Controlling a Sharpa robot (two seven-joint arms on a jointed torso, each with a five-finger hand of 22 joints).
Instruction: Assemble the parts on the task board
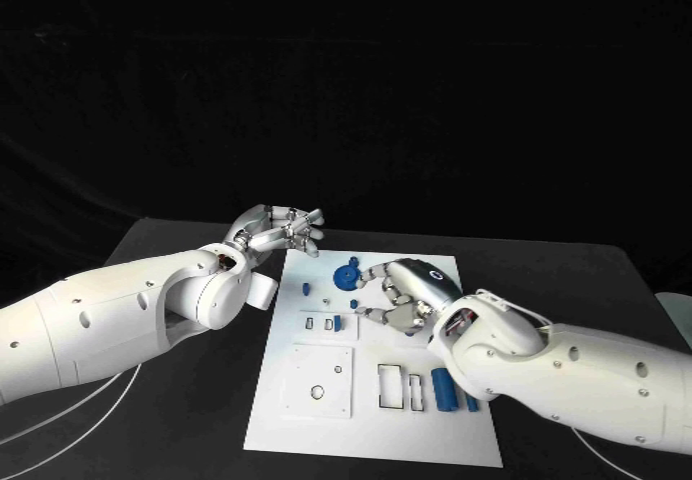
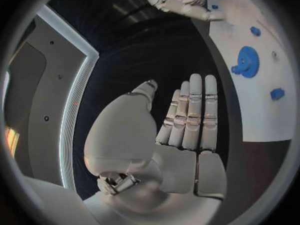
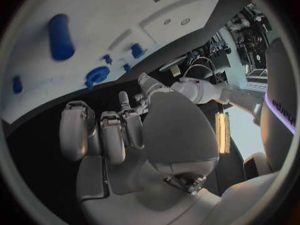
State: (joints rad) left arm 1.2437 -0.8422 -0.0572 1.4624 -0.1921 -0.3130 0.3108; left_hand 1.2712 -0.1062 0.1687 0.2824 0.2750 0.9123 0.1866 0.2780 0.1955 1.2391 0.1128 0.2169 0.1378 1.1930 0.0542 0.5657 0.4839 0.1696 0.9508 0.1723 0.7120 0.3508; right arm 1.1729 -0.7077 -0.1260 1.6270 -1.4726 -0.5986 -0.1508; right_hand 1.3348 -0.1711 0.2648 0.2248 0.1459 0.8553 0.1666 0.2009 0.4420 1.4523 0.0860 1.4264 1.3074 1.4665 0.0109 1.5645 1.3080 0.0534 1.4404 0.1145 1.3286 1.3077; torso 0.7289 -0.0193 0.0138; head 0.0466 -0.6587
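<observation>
The task board lies flat mid-table, its near edge closest to the camera. Blue cylinders lie beside its rectangular slots. The right hand moves over the board, fingers curled near the blue gear — whether it grips anything cannot be told. The left hand hovers off the board's far left corner — fingers extended, holding nothing.

A black table fills the foreground, thin white cables trailing across its near left corner, with a dark backdrop behind.
</observation>
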